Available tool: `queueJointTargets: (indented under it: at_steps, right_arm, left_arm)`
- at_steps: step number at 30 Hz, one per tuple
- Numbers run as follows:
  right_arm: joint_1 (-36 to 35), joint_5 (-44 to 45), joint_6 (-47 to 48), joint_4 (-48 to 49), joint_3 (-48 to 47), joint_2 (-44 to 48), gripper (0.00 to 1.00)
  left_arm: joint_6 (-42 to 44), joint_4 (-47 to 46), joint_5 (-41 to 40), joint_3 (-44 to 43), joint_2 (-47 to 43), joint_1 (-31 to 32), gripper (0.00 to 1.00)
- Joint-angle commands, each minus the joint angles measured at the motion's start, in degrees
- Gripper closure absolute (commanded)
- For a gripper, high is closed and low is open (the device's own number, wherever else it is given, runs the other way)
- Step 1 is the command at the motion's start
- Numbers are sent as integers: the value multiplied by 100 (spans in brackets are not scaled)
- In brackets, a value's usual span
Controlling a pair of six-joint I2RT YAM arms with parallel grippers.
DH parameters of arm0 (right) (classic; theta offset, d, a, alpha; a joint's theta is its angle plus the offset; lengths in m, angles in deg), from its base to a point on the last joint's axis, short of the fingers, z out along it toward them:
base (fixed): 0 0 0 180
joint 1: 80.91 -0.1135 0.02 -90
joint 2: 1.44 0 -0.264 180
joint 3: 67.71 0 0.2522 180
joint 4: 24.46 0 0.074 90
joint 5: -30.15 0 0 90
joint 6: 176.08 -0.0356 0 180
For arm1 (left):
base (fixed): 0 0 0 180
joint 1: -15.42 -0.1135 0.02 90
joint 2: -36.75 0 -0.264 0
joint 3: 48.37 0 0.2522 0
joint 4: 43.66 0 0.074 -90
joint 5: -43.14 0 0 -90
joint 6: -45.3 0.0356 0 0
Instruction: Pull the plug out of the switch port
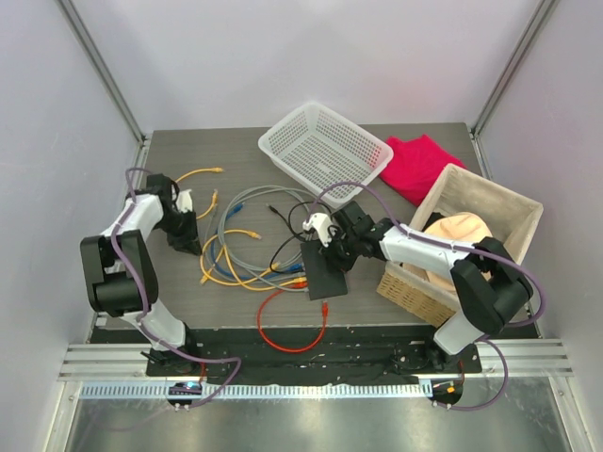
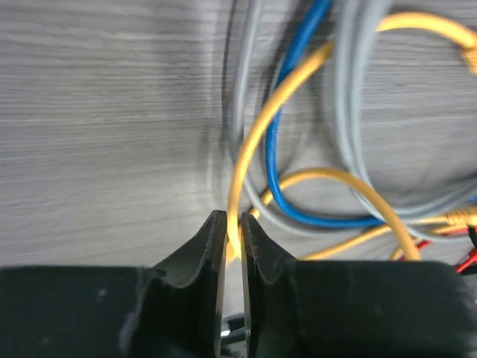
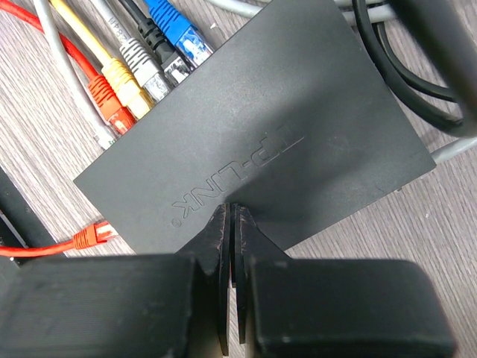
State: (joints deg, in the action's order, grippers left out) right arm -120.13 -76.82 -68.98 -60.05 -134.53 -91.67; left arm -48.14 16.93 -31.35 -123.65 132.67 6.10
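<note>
Switch [image 3: 261, 142] fills the centre of the right wrist view, its embossed "TP-LINK" upside down; it sits low centre in the top view. Orange plug [image 3: 110, 108], yellow plug [image 3: 127, 83], grey plug [image 3: 143, 61], black plug [image 3: 154, 35] and blue plug [image 3: 181, 33] line its upper-left edge. The print on the grey lead is unreadable. Right gripper [image 3: 232, 212] has its fingers together, tips over the switch's near edge. Left gripper [image 2: 232, 224] is closing on a yellow cable [image 2: 253, 142], which is blurred.
</note>
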Motion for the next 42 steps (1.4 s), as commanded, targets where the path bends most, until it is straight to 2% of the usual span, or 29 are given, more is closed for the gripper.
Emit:
queueJointTargets:
  at_steps: [1, 5, 9, 11, 13, 15, 19, 22, 26, 32, 34, 39, 42]
  right_arm:
    - [2, 361, 162, -200, 304, 59, 98]
    - [2, 317, 127, -182, 305, 6, 98]
    - [2, 309, 118, -208, 182, -134, 98]
    - [2, 291, 118, -226, 85, -204, 98]
    - [2, 291, 109, -235, 15, -240, 98]
    - [2, 300, 118, -243, -12, -266, 98]
    - [2, 326, 135, -270, -64, -240, 98]
    - [2, 361, 153, -305, -47, -214, 98]
    - [2, 352, 162, -322, -3, -196, 98]
    - [2, 352, 153, -296, -3, -214, 98]
    - [2, 352, 162, -296, -12, -231, 98]
    - [-6, 370, 162, -296, -29, -249, 98]
    - [11, 361, 171, -287, 6, -223, 98]
  left_arm:
    - [1314, 949, 30, -773, -565, -131, 86]
    - [2520, 2126, -442, -1528, -364, -166, 100]
    - [2832, 1997, -856, -1635, -486, -158, 100]
    - [2665, 2241, -473, -1810, -338, -166, 70]
    - [2393, 2357, 64, -1768, -189, -166, 55]
    - [2026, 2051, 503, -1347, -179, -166, 55]
    - [1786, 1348, 716, -635, -109, -131, 55]
    - [1716, 1162, 945, -362, 189, -122, 57]
    - [1698, 1065, 954, -466, 550, -114, 60]
    - [1628, 758, 857, -449, 630, -105, 62]
    - [1601, 723, 901, -475, 752, -114, 67]
    - [1478, 1029, 1165, -686, 744, -114, 99]
    - [1853, 1740, 1070, -1072, 455, -114, 100]
